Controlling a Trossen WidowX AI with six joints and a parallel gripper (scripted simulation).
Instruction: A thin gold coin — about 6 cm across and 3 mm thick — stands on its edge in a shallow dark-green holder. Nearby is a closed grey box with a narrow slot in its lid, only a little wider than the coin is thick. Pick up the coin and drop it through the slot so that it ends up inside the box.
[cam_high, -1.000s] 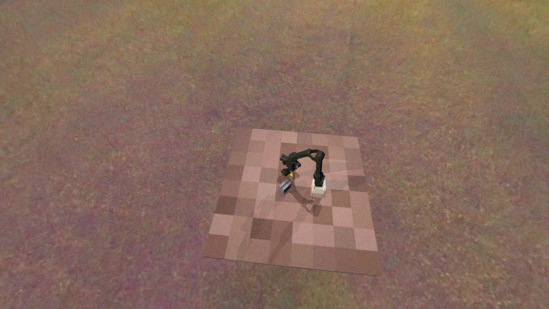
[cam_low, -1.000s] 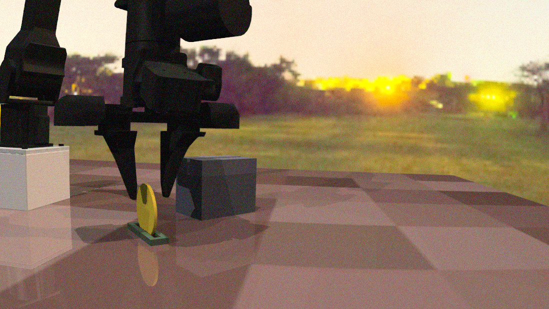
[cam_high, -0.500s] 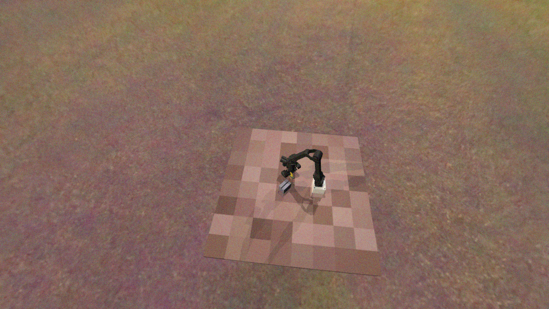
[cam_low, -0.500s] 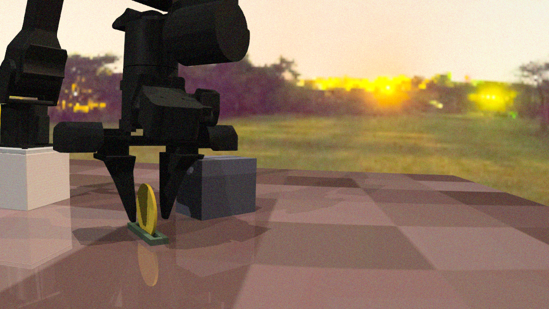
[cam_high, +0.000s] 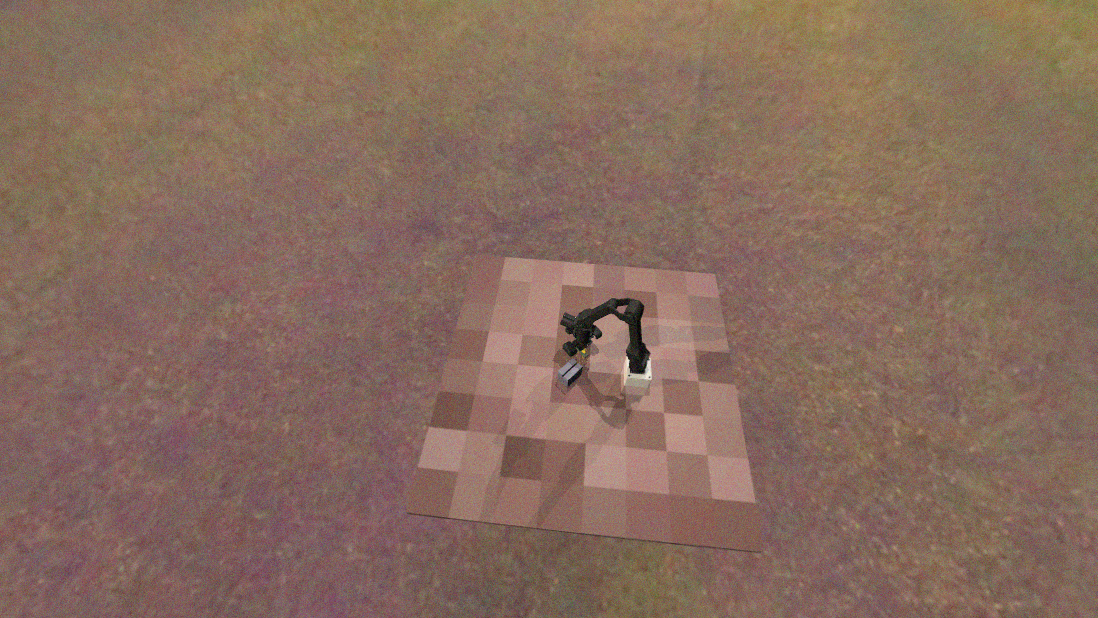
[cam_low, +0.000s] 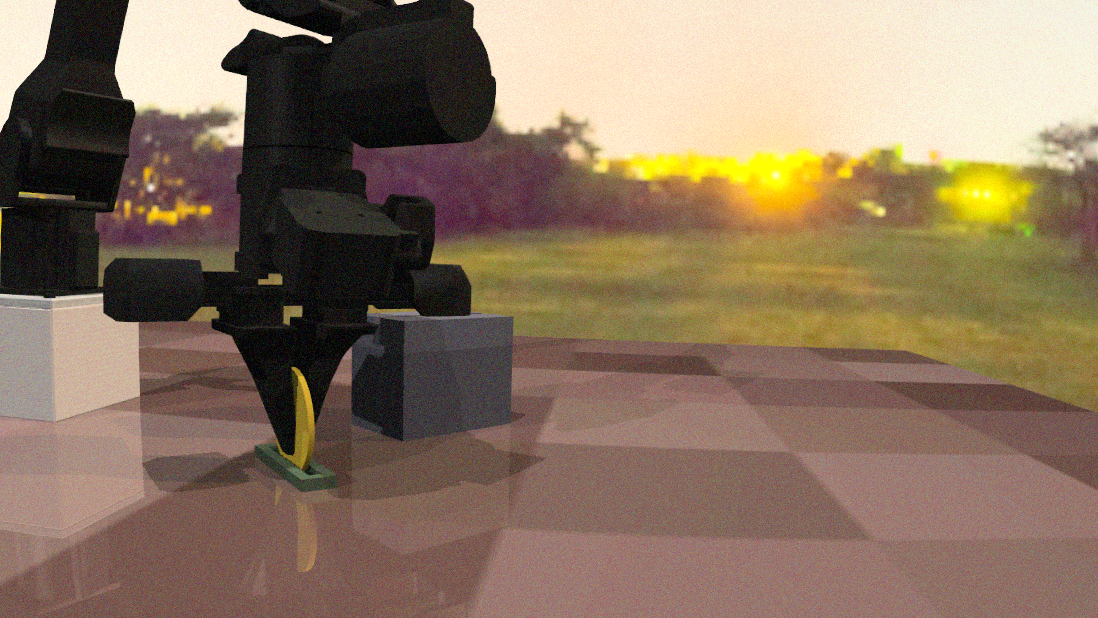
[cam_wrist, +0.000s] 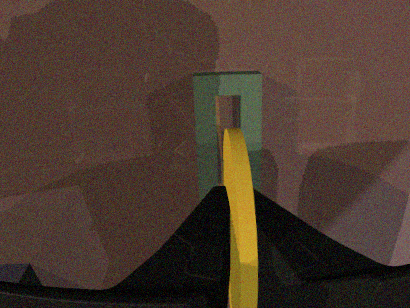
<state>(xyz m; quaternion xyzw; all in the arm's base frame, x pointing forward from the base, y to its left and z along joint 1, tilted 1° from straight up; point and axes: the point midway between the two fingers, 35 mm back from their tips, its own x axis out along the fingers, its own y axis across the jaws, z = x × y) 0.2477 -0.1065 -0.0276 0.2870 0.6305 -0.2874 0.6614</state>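
Observation:
The gold coin (cam_high: 583, 351) (cam_low: 308, 418) (cam_wrist: 241, 215) stands on edge, its lower rim in the slot of the dark-green holder (cam_low: 316, 484) (cam_wrist: 251, 100). My gripper (cam_low: 298, 445) (cam_wrist: 230, 199) points down and is shut on the coin, one finger against each face. The fingertips are low, just above the holder. In the wrist view the fingers hide the holder's near end. The closed grey box (cam_high: 569, 373) (cam_low: 457, 383) stands close by, behind and right of the gripper in the exterior view. Its slot shows as a dark line across the lid in the top view.
The arm's white base block (cam_high: 636, 377) (cam_low: 96, 364) stands left of the holder in the exterior view and right of the box in the top view. One side part of the gripper appears over the grey box in the exterior view. The floor is a checkered board (cam_high: 607, 464) (cam_low: 653, 491).

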